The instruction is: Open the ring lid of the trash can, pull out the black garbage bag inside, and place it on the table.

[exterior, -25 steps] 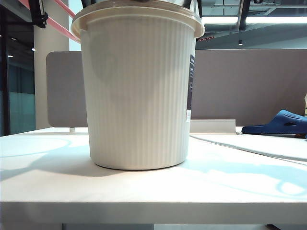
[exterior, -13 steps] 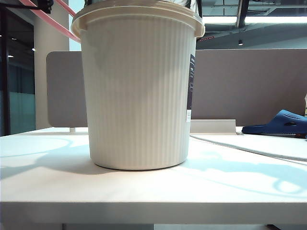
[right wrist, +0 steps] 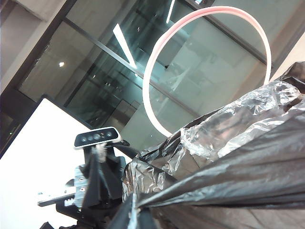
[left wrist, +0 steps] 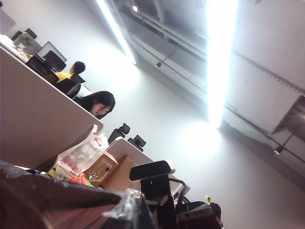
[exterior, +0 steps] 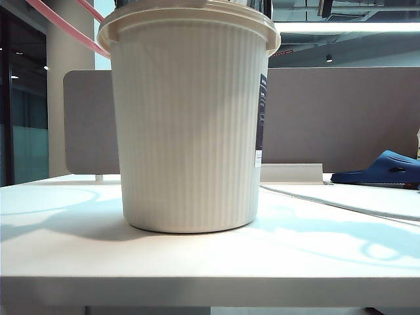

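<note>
While the trash can (exterior: 189, 125) rests on the table (exterior: 79, 256), both grippers pinch the black garbage bag (right wrist: 228, 176).

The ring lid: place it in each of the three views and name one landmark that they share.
Exterior view: the ring lid shows as pink arcs at the upper left, behind the trash can.
Left wrist view: not in it.
Right wrist view: a whole pink hoop held up in the air, above the black garbage bag.
Shared landmark: the bag's crinkled plastic shows in both wrist views; the lid itself links the exterior and right wrist views.
</note>
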Available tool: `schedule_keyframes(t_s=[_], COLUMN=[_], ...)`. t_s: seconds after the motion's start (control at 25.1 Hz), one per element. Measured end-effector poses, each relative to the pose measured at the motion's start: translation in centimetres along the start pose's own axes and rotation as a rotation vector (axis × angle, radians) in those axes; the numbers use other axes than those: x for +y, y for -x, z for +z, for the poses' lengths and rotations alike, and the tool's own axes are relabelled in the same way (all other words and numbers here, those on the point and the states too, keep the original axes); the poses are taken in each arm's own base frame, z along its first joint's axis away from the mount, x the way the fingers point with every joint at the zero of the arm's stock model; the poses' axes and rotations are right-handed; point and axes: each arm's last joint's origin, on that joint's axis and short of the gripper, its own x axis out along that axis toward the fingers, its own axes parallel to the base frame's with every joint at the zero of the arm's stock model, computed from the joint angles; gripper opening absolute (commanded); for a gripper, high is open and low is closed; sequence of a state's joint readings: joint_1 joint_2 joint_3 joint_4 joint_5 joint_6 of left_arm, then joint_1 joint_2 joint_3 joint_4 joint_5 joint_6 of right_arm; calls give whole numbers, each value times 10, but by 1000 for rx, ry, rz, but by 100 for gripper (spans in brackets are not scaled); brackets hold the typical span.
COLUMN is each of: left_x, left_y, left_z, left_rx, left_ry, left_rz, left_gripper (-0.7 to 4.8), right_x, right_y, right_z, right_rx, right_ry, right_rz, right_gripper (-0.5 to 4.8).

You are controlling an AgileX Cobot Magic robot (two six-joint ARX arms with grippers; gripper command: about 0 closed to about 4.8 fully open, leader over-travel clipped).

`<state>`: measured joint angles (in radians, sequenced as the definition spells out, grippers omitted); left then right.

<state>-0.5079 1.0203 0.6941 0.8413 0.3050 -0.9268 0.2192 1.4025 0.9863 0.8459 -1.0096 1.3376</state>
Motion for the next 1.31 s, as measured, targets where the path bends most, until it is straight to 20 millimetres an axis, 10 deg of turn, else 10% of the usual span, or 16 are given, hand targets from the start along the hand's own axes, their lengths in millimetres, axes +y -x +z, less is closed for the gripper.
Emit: schedule_keyframes(t_s=[0.28, 0.4, 0.72, 0.95, 1.31], left_x=[-22, -30, -26, -41, -47], left_y=[18, 40, 54, 42, 12], left_z=[11, 14, 6, 22, 37], left_rx=[-5, -7, 66, 41, 257], left_ry=[-60, -56, 16, 18, -3], left_rz=[24, 222, 387, 385, 557], left_gripper=[11, 164, 144, 249, 265], right_x=[0, 0, 0, 0, -3], right_y=[0, 0, 0, 0, 0], right_z=[0, 0, 0, 0, 0], right_rx=[7, 8, 8, 9, 12], right_ry=[-3, -2, 1, 1, -4], right_rz=[0, 0, 0, 0, -20], right_gripper=[-1, -1, -1, -1, -1])
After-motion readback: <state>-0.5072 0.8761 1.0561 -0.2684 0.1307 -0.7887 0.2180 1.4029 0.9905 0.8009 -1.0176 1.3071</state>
